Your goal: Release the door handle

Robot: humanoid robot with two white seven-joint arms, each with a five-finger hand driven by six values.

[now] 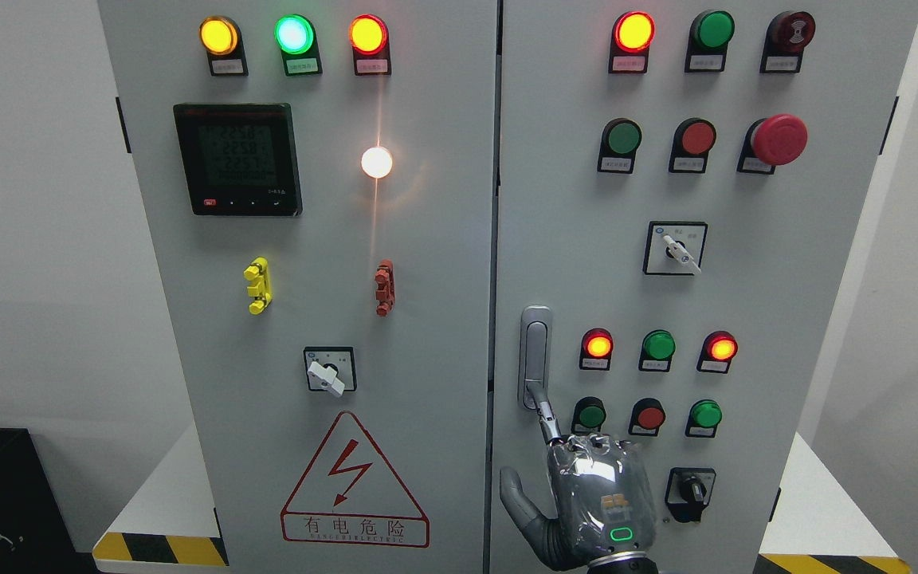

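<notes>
Head view: a grey two-door electrical cabinet (427, 239) fills the frame, and one robot hand (594, 498) rises from the bottom edge, right of the middle, in front of the right door (786, 319). It belongs to the right arm. Its back faces the camera, with a green light near the wrist. One finger (545, 414) is stretched upward and its tip touches the lower end of the silver door handle (535, 355); the thumb sticks out to the left, and the other fingers are folded behind the palm, so the hand is not wrapped around anything.

The door handle stands upright along the right door's left edge, just beside the seam between the doors, about midway up.

To the right of the handle, two rows of round indicator lamps and push buttons run across the door, with a black rotary switch (690, 494) near the hand. Higher up sit a white-knobbed selector switch (676, 249) and a red mushroom emergency stop button (778, 139).

On the left door (188, 359) are a digital meter (237, 159), a bright white lamp (377, 162), and a red lightning warning triangle (354, 482) near the bottom edge.
</notes>
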